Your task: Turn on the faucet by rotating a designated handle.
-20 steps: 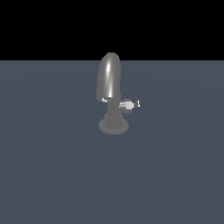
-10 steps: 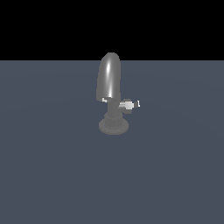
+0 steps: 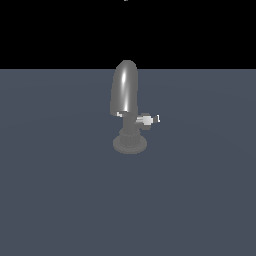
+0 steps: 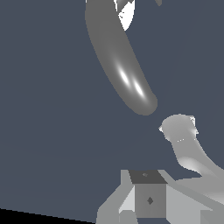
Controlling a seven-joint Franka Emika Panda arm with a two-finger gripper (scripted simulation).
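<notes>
Faucet untouched, turning not yet begun.
Handle [image 3: 148,119] juts toward the exterior view's right from the faucet [image 3: 127,107] at frame centre on the floor [image 3: 200,200]; hand [image 4: 148,199] nearby in wrist view, opening impossible to tell.

A flat, matte slate-blue floor [image 3: 60,200] fills the lower part of the exterior view and runs back to a straight horizon line. Above that line lies a plain black backdrop [image 3: 200,30], with no wall, window or furniture discernible in it. The light seems to come from above and in front, though its source is not visible.
</notes>
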